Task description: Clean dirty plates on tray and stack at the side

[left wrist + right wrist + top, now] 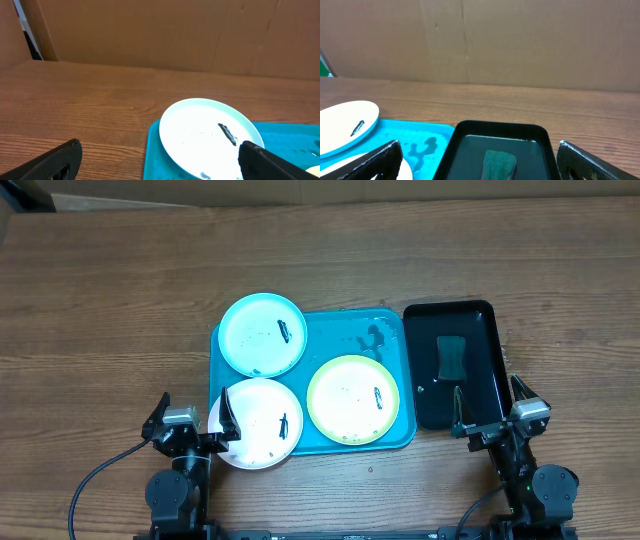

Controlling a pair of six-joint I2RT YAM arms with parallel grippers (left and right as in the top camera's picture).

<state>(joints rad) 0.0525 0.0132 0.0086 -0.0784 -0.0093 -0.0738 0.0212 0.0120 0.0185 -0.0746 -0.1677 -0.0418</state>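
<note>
my left claw (193, 418) and right claw (489, 402) are gaping wide, gripping nothing, tray (340, 330) is lying lengthwise left-right

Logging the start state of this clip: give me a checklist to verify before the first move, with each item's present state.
1. Open and empty, left gripper and right gripper: ok.
2. Cleaning tool ready: ok, sponge lies in black tray ahead of right gripper.
3. Plates fully inside turquoise tray: not ok; yellow-green plate is, light blue plate overhangs far-left corner, white plate overhangs near-left corner.
4. Plates clean: not ok, each shows a dark smudge.
5. Whether sponge is wet: cannot tell.
</note>
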